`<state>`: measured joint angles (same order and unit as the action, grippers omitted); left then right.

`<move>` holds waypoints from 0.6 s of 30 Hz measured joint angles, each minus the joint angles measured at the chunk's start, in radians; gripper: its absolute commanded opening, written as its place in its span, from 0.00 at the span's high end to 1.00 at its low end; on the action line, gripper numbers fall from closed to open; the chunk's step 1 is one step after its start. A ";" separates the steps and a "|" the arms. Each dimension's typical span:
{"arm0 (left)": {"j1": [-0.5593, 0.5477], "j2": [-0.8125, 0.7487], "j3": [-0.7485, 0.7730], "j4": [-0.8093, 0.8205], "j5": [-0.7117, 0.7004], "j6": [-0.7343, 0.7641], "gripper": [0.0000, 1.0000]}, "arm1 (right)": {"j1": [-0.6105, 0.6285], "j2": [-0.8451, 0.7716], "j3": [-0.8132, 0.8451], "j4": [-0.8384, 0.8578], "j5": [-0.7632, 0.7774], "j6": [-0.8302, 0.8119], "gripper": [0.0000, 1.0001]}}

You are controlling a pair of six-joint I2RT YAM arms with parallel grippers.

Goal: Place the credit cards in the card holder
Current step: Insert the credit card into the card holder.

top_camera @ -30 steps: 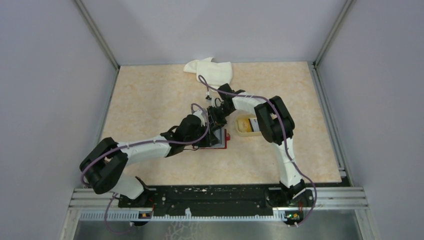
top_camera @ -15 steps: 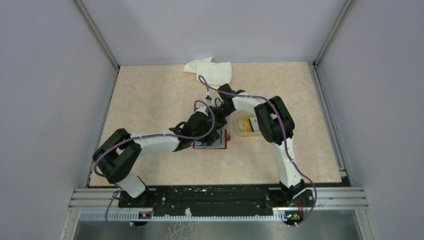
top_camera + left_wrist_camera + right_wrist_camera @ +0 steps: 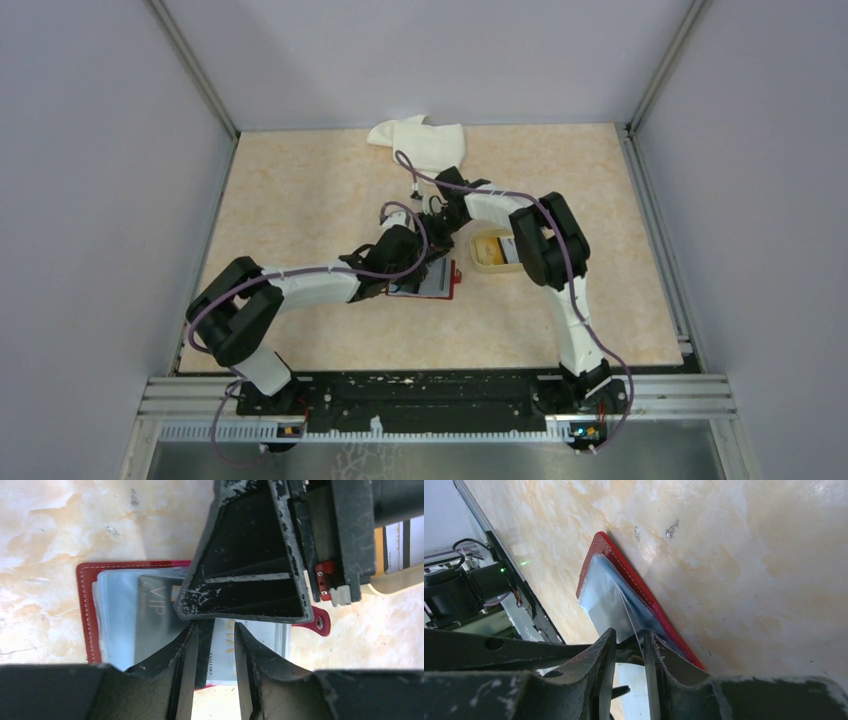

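Starting at your left, the left arm [image 3: 300, 285] reaches in from the near left corner of the tabletop [image 3: 300, 190] toward its middle. There the left pincer [image 3: 215, 628] hangs low over the open card holder [image 3: 85, 630]. Its jaws stand a narrow slot apart and you can see nothing caught between them. Through the slot shows a white card [image 3: 262, 632] with gold lettering, lying over the holder's right half.

The card holder lies opened flat about the middle of the tabletop, a little toward the near edge, its red rim showing round the clear sleeves [image 3: 606, 597]. On its left half a dark card [image 3: 152, 620] marked VIP sits under the clear plastic, partly hidden by one finger of the left pincer. The red snap tab [image 3: 318, 623] sticks out from the holder's right edge.

Beyond the holder, a white cloth [image 3: 425, 143] lies crumpled against the far edge, near its middle.

The right pincer [image 3: 630, 632] comes down on the holder from the far side, just beside the left pincer. Its jaws are narrow too. The thin edge of a clear sleeve runs into the gap, but from the wrist view you cannot tell whether it is pinched or only passing through.

Near the holder's right side sits the beige tray [image 3: 485, 266] with another card [image 3: 397, 545] in it, and the right arm [image 3: 545, 245] arches over the tray from the near right corner
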<state>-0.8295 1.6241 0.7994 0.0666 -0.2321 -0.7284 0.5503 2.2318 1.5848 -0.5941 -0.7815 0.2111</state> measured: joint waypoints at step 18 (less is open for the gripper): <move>0.001 -0.046 0.001 0.024 0.085 0.045 0.67 | 0.001 -0.027 0.000 -0.042 0.056 -0.054 0.69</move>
<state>-0.8288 1.5780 0.8001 0.0910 -0.1471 -0.6834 0.5510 2.2051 1.5852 -0.6365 -0.7258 0.1574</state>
